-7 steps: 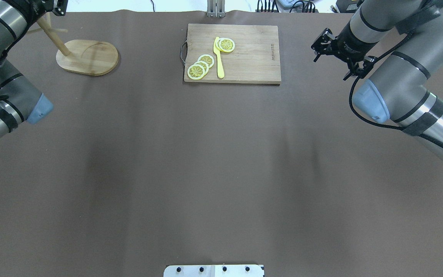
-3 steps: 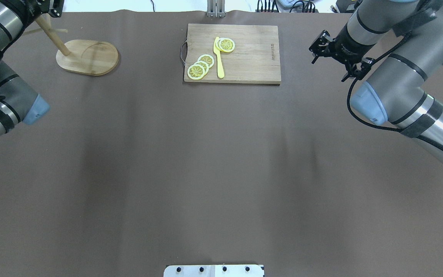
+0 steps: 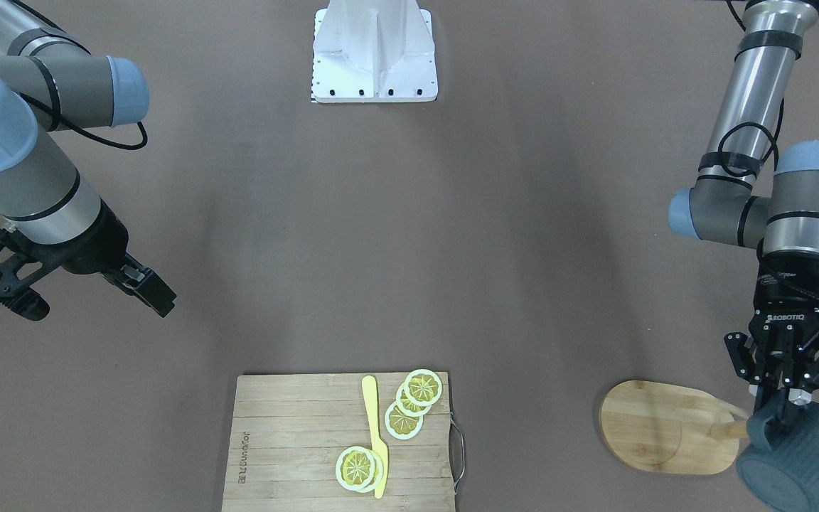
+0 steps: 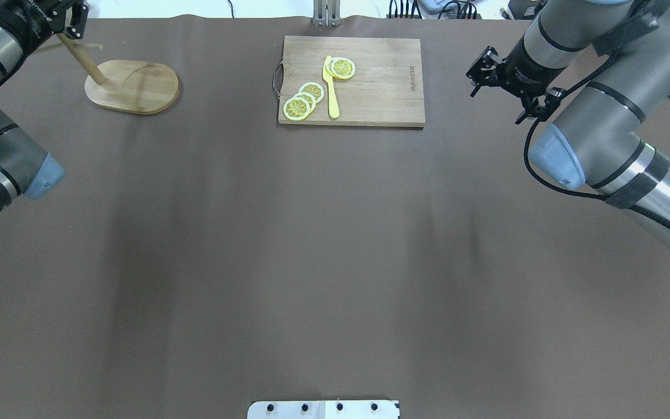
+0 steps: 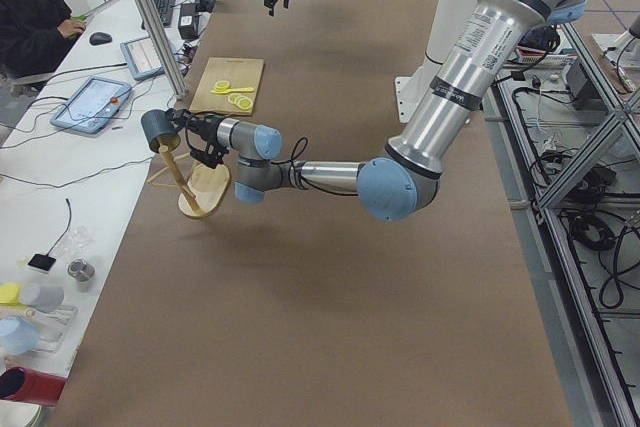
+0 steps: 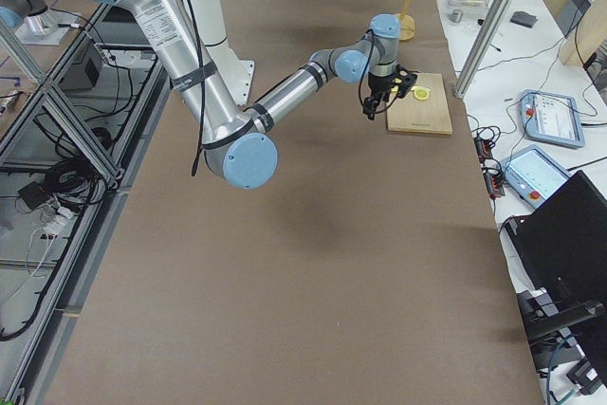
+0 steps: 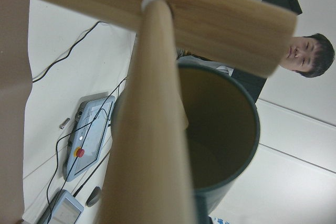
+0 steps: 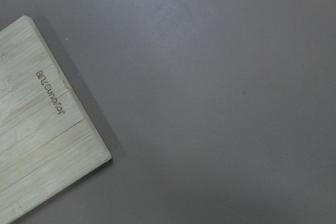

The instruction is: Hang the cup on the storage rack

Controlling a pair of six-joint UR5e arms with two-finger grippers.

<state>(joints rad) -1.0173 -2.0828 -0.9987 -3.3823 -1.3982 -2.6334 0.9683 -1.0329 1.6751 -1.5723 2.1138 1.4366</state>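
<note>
The cup (image 3: 800, 455) is dark teal-grey and tilted, at the top of the storage rack's pole (image 4: 82, 58). It also shows in the exterior left view (image 5: 157, 130). The rack's oval bamboo base (image 3: 665, 427) lies at the table's far left (image 4: 137, 87). My left gripper (image 3: 781, 398) is shut on the cup at its rim by the handle. In the left wrist view the cup's mustard inside (image 7: 220, 129) sits just behind a peg (image 7: 152, 129). The overhead view does not show the cup. My right gripper (image 3: 97, 307) is open and empty, above the cloth right of the cutting board (image 4: 495, 106).
A bamboo cutting board (image 4: 370, 87) with lemon slices (image 4: 306, 99) and a yellow knife (image 4: 331, 87) lies at the far middle; its corner shows in the right wrist view (image 8: 37, 140). The robot's white base plate (image 3: 374, 50) is at the near edge. An operator (image 5: 30, 7) sits beyond the table.
My left arm and gripper have moved left and a little toward the near edge at the rack's pole. My right gripper has shifted slightly left and stays open.
</note>
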